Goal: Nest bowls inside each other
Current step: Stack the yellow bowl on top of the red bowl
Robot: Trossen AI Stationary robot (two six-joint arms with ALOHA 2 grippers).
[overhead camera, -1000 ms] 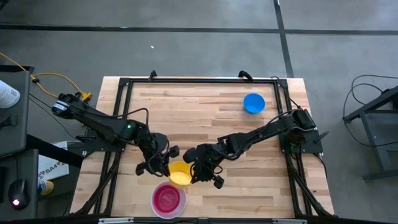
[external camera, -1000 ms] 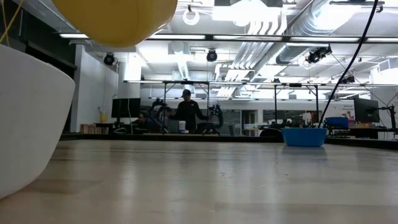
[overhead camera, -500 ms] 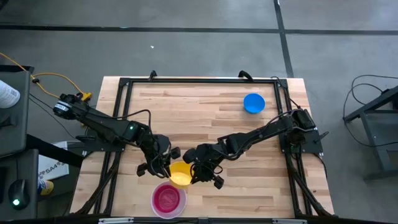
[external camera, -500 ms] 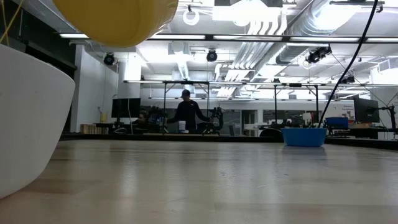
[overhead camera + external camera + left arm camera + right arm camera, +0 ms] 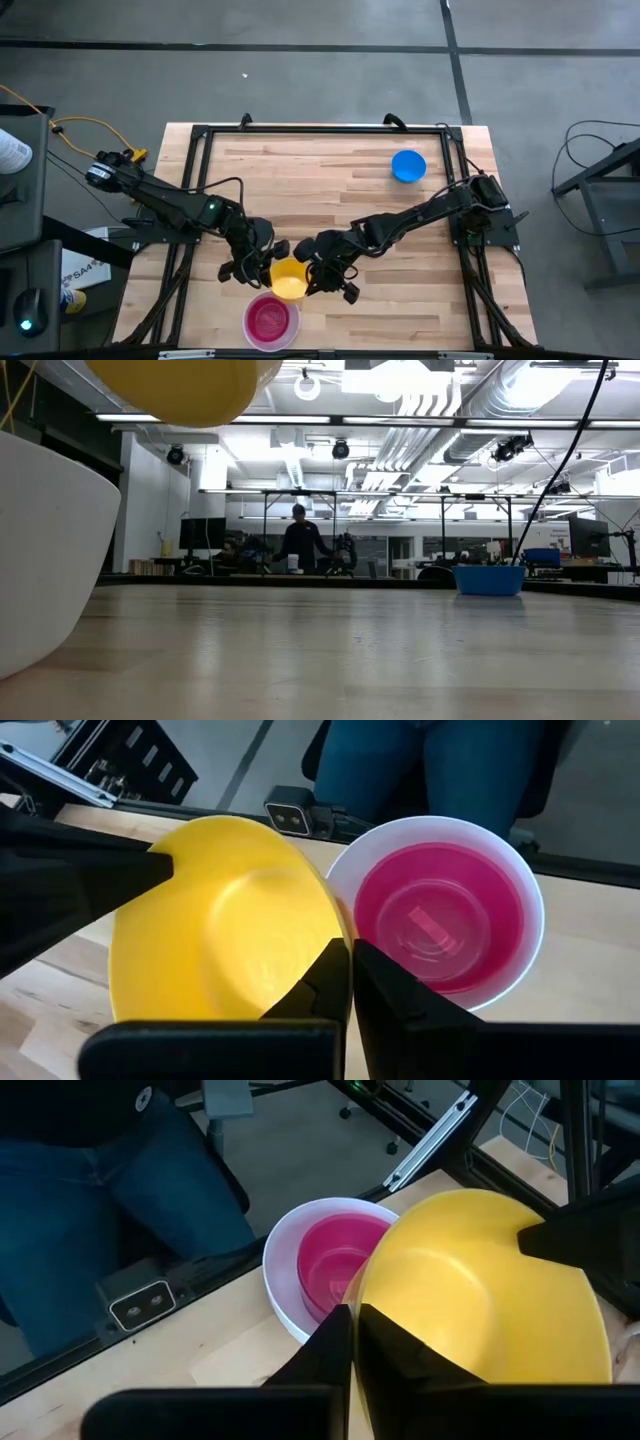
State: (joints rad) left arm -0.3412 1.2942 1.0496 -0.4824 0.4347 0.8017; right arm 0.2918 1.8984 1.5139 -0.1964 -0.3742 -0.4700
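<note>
Yellow bowl (image 5: 289,279): we see left gripper (image 5: 262,267) and right gripper (image 5: 318,277) each pinching its rim, near the worktop's front edge.

In the low view the yellow bowl (image 5: 185,390) is cut off by the top edge, and the white bowl (image 5: 45,550) by the left edge. What lies under the pink-red bowl (image 5: 440,915) inside the white one cannot be told. A person (image 5: 110,1170) beyond the near bench edge is cropped to the legs. The far figure (image 5: 300,540) is too small to make out.
</note>
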